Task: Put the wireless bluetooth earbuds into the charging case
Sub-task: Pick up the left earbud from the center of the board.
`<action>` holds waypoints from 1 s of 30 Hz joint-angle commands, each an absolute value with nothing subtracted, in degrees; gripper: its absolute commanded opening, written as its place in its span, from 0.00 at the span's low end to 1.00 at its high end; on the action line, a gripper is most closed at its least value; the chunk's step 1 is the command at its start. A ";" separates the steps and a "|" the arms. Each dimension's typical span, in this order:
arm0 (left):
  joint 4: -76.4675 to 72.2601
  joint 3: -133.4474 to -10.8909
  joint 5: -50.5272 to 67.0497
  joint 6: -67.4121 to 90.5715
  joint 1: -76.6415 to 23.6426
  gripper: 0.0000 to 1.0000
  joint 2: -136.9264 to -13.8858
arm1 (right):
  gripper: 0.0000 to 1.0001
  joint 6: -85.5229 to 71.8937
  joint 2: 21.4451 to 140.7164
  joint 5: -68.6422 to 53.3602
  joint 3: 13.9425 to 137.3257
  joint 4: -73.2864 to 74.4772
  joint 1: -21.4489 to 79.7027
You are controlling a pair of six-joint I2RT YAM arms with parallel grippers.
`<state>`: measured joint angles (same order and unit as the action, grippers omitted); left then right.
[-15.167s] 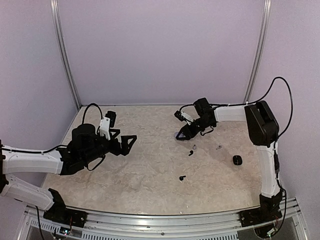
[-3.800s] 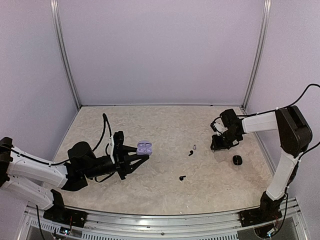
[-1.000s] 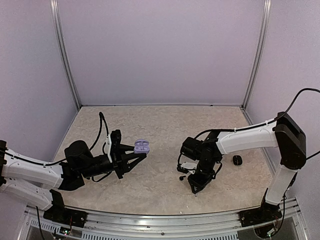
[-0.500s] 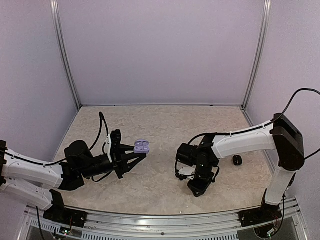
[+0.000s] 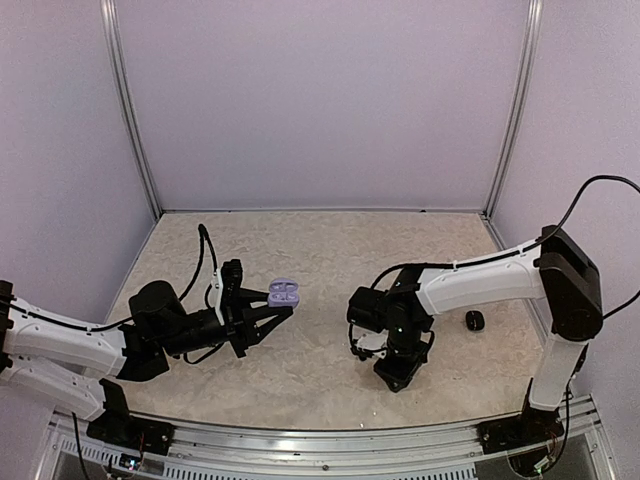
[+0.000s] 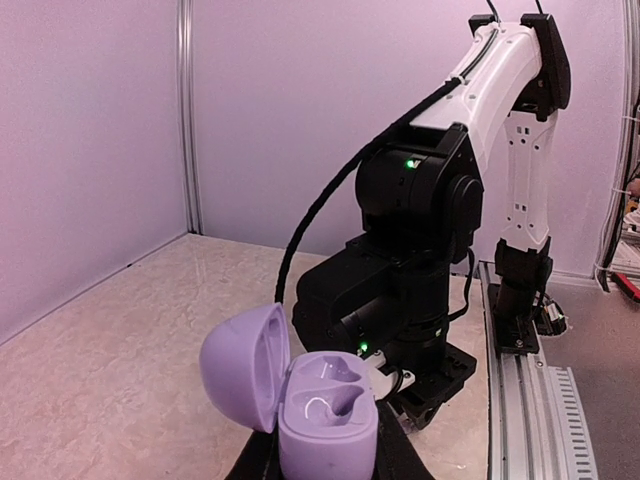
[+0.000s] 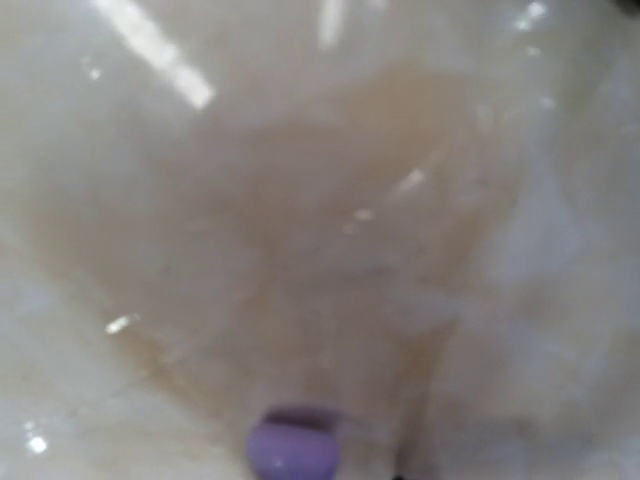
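Here left jaws clamped on open lilac case [image 6: 328, 425]; right jaws down at table [image 5: 320, 250], grip unclear

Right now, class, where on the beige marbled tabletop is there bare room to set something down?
Free: the far strip of the beige marbled tabletop along the back wall, and the middle between the open lilac charging case and the right arm. Crowded: near right, around the right gripper and small black rounded case.

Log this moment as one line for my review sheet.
left hand: shut on open purple charging case | right hand: tip down at table, grip unclear | small black object: on table
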<state>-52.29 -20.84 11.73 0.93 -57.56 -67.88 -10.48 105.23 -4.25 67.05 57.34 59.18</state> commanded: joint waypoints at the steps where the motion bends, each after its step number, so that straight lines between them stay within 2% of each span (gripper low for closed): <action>1: -54.45 -20.92 11.87 0.18 -57.13 0.00 -67.17 | 0.33 -9.63 107.28 -4.99 70.15 59.51 60.89; 7: -54.49 -20.59 11.69 0.18 -57.13 0.00 -66.64 | 0.32 -9.30 109.43 -5.31 72.00 60.00 61.03; 24: -54.58 -20.13 11.32 -0.94 -57.12 0.00 -66.70 | 0.17 -9.21 110.46 -4.48 72.96 60.63 61.09; 30: -56.53 -19.24 10.97 -0.25 -56.59 0.00 -66.75 | 0.14 -9.56 107.33 -3.80 74.23 58.10 61.08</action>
